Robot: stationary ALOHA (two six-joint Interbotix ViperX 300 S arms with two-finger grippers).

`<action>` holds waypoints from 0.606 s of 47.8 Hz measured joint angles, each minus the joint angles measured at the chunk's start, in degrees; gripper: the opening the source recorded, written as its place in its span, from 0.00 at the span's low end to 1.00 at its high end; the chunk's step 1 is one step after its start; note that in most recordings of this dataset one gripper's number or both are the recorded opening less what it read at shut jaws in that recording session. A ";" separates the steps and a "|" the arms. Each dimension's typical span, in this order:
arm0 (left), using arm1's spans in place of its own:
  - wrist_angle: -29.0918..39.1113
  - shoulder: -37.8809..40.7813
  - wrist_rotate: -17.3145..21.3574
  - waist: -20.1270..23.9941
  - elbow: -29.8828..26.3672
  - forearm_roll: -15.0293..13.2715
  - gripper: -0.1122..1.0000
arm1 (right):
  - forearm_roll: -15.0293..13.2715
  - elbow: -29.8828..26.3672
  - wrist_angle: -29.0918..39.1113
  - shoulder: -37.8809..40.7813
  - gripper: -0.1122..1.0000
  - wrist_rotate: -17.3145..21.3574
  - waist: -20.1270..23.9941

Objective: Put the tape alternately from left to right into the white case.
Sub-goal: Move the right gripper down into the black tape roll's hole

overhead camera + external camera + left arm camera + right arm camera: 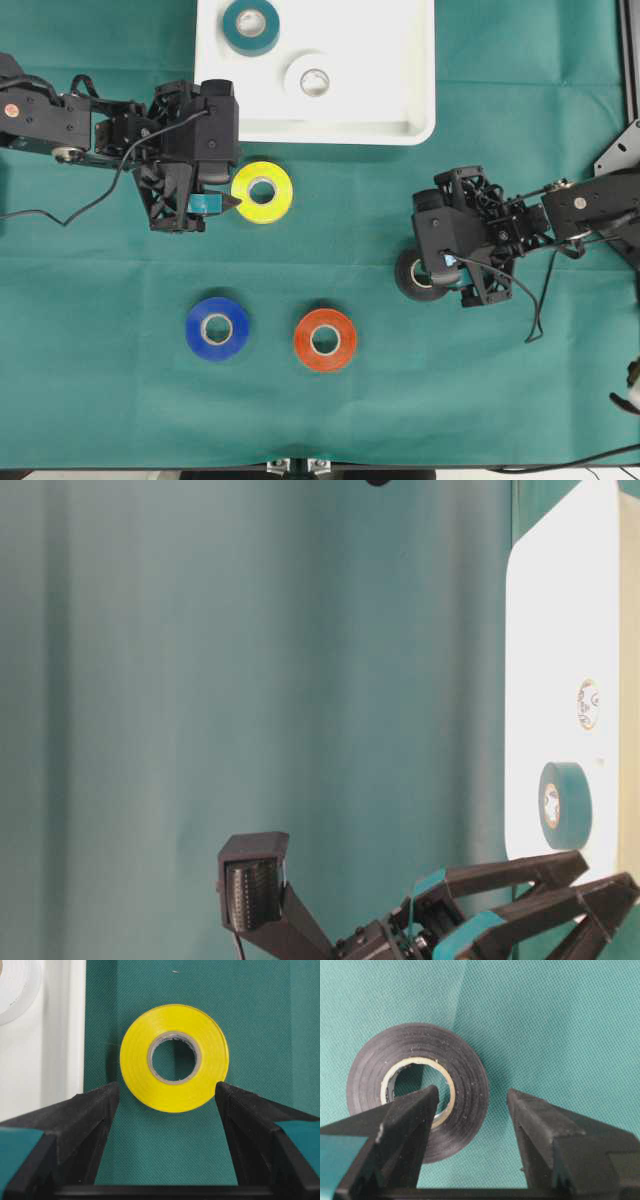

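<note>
A green cloth covers the desk (500, 130), and the white case (400, 90) sits at its far edge, a little left of centre. Two rolls already lie flat inside the case: the teal roll (251, 25) toward its far left and the white roll (313, 78) just to the right and nearer. Four rolls remain on the cloth: the yellow roll (262, 192) just near of the case, the blue roll (217, 328) and orange-red roll (324, 340) side by side nearer the front, and the black roll (412, 276) off to the right.

The left hand (222, 203) is spread wide and holds nothing; in its wrist view the fingertips (102, 1105) flank the near side of the yellow roll without touching it. The right hand (472, 1105) stands fairly wide over the black roll, with one fingertip (417, 1107) over the roll's core and the other outside its rim. The wall of the roll lies between them, but I cannot tell that they grip it yet.

The step in hand looks like picking up the third roll, and both hands are lined up on candidates. Judging by position, the right hand is further along. Its next move calls for settling down so one finger enters the core, closing on the wall, lifting clear, then carrying the roll over the raised rim to a bare spot right of the white roll.
</note>
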 measured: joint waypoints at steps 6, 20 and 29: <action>0.00 0.00 0.00 -0.09 0.00 0.00 0.93 | -0.09 0.09 -0.53 0.35 0.70 0.00 -0.09; 0.09 0.00 0.00 -0.09 0.09 0.00 0.93 | 0.00 -0.26 -0.70 0.35 0.37 0.00 0.09; 0.09 0.00 -0.09 -0.09 0.00 -0.09 0.93 | -0.09 -0.70 -0.70 0.35 0.31 0.00 0.00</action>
